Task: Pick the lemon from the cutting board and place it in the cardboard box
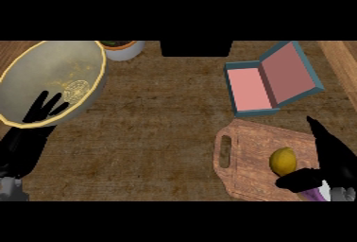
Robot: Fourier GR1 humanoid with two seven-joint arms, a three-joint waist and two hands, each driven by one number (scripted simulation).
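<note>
- Resting on the cutting board (245, 160), near its right end, the lemon (283, 160) is not yet lifted; pick and placement both remain.
- Right hand (327, 163) stands just beside the lemon: fingers extended upward, thumb below the fruit, nothing enclosed.
- Left hand (40, 109) idles with fingers straight and spread over the plate (83, 56) at left.
- Cardboard box (273, 81) lies open just beyond the board (pink interior exposed, lid tilted back to the right).
- Route from board to box looks unobstructed; the box walls need clearing.

large yellow-rimmed plate (42, 66) at counter's far left; potted plant (123, 48) just beside its upper right | wooden counter (160, 118) beneath
</note>
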